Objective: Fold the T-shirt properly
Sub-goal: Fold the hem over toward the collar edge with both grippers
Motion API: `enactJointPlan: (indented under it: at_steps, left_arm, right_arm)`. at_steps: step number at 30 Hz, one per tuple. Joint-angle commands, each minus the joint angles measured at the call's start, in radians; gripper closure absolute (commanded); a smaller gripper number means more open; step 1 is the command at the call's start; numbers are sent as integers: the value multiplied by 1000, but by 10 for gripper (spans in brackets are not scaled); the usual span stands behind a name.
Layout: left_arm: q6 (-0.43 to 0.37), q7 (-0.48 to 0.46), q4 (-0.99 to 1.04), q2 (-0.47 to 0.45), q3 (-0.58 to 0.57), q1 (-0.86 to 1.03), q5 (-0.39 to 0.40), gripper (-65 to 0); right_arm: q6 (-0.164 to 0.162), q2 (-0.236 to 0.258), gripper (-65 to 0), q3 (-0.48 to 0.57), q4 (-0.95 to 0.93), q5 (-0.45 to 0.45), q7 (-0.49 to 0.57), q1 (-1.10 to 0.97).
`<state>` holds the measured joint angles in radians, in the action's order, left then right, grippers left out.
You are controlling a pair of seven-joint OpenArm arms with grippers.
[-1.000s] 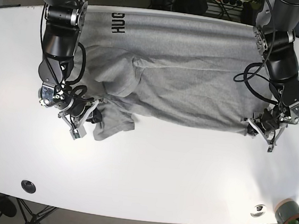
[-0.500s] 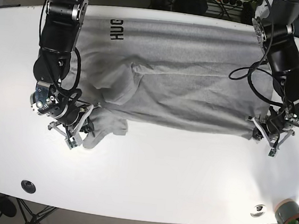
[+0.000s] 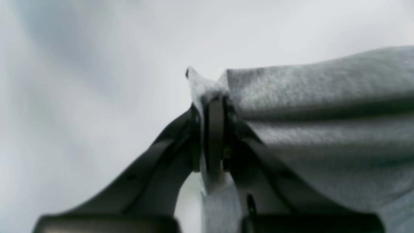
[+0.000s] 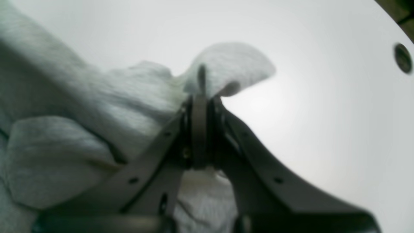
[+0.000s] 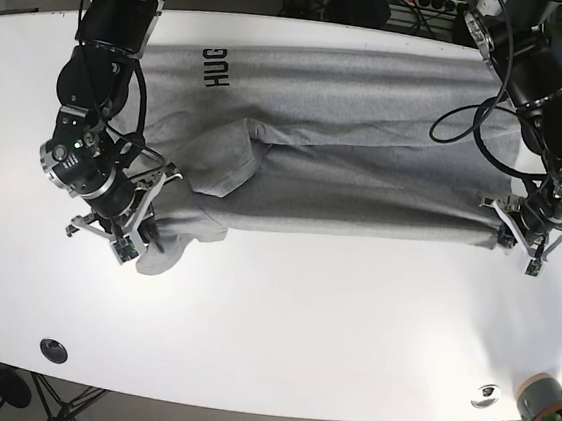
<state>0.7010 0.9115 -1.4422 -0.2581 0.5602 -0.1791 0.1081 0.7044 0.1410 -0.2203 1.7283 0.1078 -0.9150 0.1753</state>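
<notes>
Where the grey T-shirt (image 5: 346, 167) lies spread across the white table (image 5: 279, 321), its soft heathered knit is gathered in ridges between the two arms. The left gripper (image 3: 212, 129) has its dark fingers pressed together on a thin corner of fabric, which pokes out just above the tips. The right gripper (image 4: 200, 113) pinches a rounded, bunched flap of the shirt the same way.

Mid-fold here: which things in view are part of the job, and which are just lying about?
Part of the job:
grey T-shirt
left hand, shut on its edge
right hand, shut on its edge

Lying about:
potted plant, table corner
cables behind the table
</notes>
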Motion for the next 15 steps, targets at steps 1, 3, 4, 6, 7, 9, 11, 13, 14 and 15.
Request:
enactJointPlan:
  at_steps: [1, 3, 4, 6, 7, 9, 11, 13, 14, 15]
  left_arm:
    - [-3, -12, -58, -7, 4, 3, 0, 0]
    - [-3, -10, -104, 3, 4, 34, 0, 0]
    - [-3, 2, -128, 3, 4, 54, 0, 0]
    - [-3, 45, -176, 3, 4, 85, 0, 0]
    - [-3, 74, -206, 7, 4, 100, 0, 0]
    - [-3, 117, -251, 36, 5, 115, 0, 0]
    - [-3, 153, -308, 56, 10, 145, -2, 0]
    - [-3, 169, -354, 64, 33, 189, -2, 0]
    - [-3, 179, -380, 66, 42, 212, -2, 0]
    - [-3, 183, -391, 67, 45, 226, -2, 0]
  right_arm:
    - [-6, -7, 0, -27, 71, -4, 9, 5]
    - [-6, -13, 0, -47, 121, -3, -16, -32]
    - [-6, -13, 0, -52, 149, 0, -32, -46]
    - [-6, -14, 0, -58, 190, 0, -65, -72]
    - [-6, -16, 0, -64, 215, 0, -77, -93]
    - [-6, -36, 0, -74, 241, 0, -80, -119]
    - [-6, -63, 0, -112, 275, 0, -82, -153]
    - [-6, -90, 0, -144, 292, 0, -82, -188]
    - [-6, -108, 0, -161, 292, 0, -82, -207]
    - [-6, -114, 0, -173, 292, 0, -82, -217]
